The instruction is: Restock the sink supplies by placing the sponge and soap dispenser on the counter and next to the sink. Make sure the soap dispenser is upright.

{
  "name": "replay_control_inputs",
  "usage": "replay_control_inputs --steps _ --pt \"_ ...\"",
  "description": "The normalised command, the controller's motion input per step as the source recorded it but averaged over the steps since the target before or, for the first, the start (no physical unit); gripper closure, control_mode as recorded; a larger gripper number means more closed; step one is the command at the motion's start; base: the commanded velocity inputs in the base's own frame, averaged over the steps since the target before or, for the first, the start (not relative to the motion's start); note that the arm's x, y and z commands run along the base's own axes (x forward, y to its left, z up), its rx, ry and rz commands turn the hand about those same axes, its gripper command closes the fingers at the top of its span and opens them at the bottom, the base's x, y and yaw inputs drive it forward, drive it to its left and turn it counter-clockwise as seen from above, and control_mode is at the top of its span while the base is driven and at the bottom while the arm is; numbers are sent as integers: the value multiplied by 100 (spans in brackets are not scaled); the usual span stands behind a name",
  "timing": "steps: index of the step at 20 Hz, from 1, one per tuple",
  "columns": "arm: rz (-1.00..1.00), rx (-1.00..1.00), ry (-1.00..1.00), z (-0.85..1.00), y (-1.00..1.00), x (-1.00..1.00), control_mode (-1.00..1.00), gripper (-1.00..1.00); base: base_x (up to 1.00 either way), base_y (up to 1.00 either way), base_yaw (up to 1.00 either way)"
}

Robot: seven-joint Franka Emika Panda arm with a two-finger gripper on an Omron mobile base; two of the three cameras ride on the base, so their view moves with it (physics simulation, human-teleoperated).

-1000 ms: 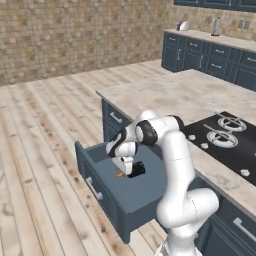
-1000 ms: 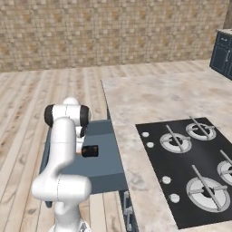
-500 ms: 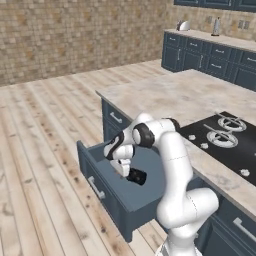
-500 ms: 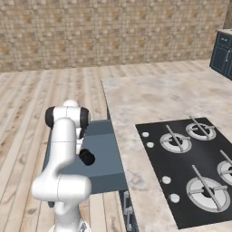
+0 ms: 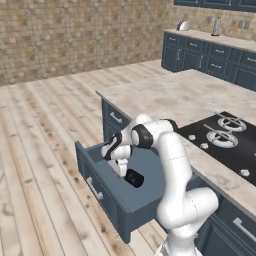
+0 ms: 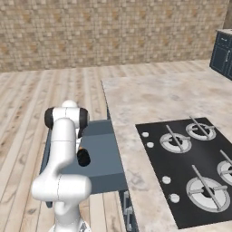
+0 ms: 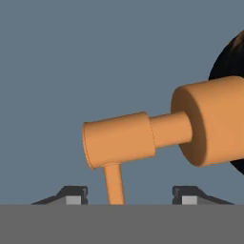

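Soap dispenser (image 7: 205,121): lying on its side on the floor of the open drawer (image 5: 107,192), long axis crosswise to the hand (image 7: 126,195), orange pump top directly ahead, black body off to the right, spout pointing back between the fingertips (image 7: 71,195). Hand: fingertips spread, either side of the spout, touching nothing visible. Drawer: blue, pulled out under the marbled counter (image 5: 170,97) carrying the gas hob (image 5: 225,142). Room: wood floor, stone wall.

Rendered frames, evenly and brightly lit, no glare. No visible shadow under the arm inside the open drawer (image 5: 107,192). Base views slightly soft and pixelated; hand view sharp, flat-shaded, no edge distortion noted
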Motion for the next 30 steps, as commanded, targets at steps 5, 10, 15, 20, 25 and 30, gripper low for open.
replay_control_inputs --steps 5,10,15,20,25,30 --pt "0 0 0 0 0 0 -100 100 0 0 0" --pt "0 0 -4 0 0 0 -100 100 0 0 0" --pt "-3 0 -13 21 0 -1 -100 100 0 0 0" --pt "-6 0 -22 63 0 -19 -100 100 0 0 0" --pt "-6 0 -25 73 0 -43 -100 100 0 0 0" --pt "-6 0 -29 78 0 -43 -100 100 0 0 0"
